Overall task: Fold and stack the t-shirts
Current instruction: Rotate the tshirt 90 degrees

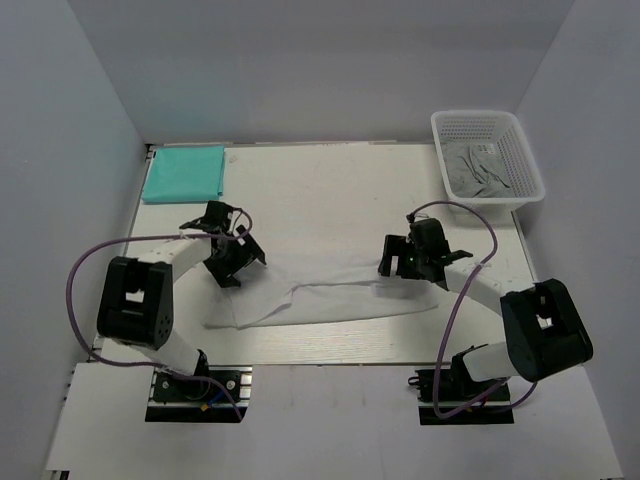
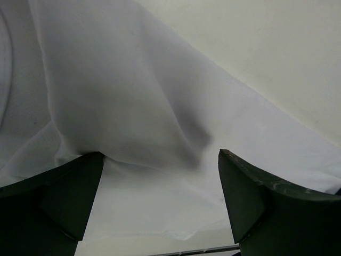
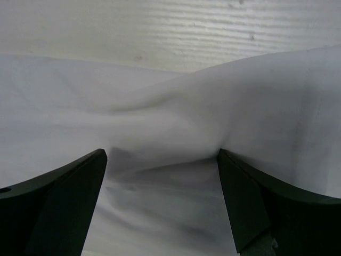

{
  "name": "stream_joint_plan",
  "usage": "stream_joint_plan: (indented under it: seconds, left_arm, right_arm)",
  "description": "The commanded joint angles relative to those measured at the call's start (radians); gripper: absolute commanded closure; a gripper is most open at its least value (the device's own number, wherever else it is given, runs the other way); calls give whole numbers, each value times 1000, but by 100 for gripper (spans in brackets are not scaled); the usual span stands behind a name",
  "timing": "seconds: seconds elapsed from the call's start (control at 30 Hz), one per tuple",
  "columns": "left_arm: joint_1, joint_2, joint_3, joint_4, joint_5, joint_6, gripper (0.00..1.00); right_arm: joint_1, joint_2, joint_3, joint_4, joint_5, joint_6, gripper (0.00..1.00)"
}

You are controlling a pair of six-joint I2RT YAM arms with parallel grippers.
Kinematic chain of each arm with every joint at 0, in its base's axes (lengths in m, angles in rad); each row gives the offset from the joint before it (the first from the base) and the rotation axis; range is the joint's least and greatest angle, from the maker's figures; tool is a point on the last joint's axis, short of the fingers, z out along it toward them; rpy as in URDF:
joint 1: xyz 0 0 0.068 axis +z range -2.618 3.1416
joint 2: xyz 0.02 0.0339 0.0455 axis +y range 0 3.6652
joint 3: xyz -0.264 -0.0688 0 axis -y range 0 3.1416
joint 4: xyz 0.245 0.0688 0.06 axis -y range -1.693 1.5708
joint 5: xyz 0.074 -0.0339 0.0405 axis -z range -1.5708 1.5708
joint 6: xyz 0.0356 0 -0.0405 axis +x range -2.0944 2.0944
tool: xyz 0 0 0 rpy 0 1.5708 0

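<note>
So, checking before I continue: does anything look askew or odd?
The white t-shirt lies rumpled and crooked in the middle of the table, unlike the neatly folded teal t-shirt at its far-left corner. Nothing looks damaged.

A white table (image 1: 330,190) fills the floor of a three-sided booth. Plain pale grey walls enclose it: a back wall (image 1: 320,70) along the far edge, a left wall (image 1: 50,200) and a right wall (image 1: 590,130) slanting in along the sides. The walls are bare and matte. The light is soft and even, with only faint shadows. Up close in the right wrist view, the table's surface (image 3: 170,26) shows fine parallel streaks and a few small specks.
</note>
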Motion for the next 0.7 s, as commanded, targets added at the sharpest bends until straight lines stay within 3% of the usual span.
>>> stream_joint_plan:
  seconds: [0.0, 0.1, 0.13, 0.17, 0.3, 0.4, 0.53, 0.67]
  left_arm:
    - [11, 202, 64, 94, -132, 81, 0]
    - [-6, 343, 295, 44, -185, 120, 0]
    - [-6, 454, 367, 22, -185, 149, 0]
    - [-15, 518, 522, -1, -194, 161, 0]
    - [-40, 796, 869, -26, -37, 204, 0]
    - [-84, 967, 1112, 33, 54, 215, 0]
    - [-138, 1239, 1566, 80, 184, 189, 0]
    - [-173, 1356, 1603, 405, 338, 24, 0]
  right_arm:
    - [6, 40, -32, 57, -109, 50, 10]
    - [9, 51, -94, 100, -173, 94, 10]
    - [12, 43, -125, 104, -180, 103, 10]
    - [20, 19, -141, 100, -180, 111, 10]
    - [75, -87, -196, -10, -175, 134, 10]
    - [184, -147, -220, -119, -207, 185, 10]
    - [359, -185, -239, -159, -232, 225, 10]
    - [573, -75, -173, -127, -314, 191, 10]
